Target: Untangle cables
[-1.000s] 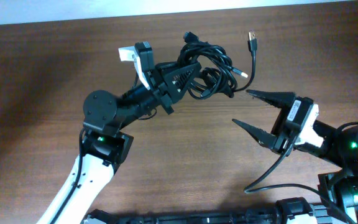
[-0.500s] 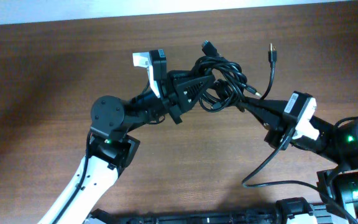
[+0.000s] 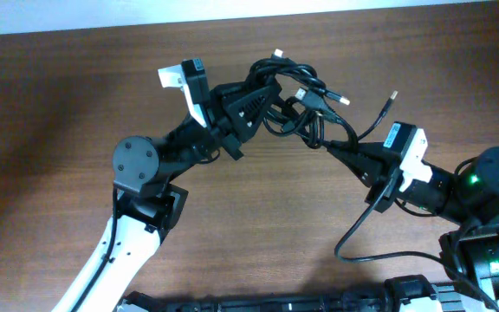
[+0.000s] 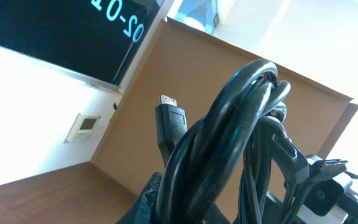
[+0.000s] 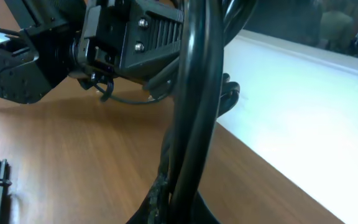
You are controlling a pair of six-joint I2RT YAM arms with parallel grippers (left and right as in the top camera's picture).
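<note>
Gripping the cables (image 3: 300,94) w/ both claws. My left gripper (image 3: 269,92) is clenched on the tangle's left side, upper centre of the overhead frame, above the brown table (image 3: 59,113). My right gripper (image 3: 330,148) is pinched shut on strands at the bundle's lower right. One loose plug end (image 3: 392,98) sticks out to the right.

Left wrist cam: twisted loops fill centre-right, w/ a flat black plug (image 4: 170,122) pointing up just left of them.

Right wrist cam: strands run straight up through mid-frame from my fingers, w/ the left gripper's body behind them at upper left.
</note>
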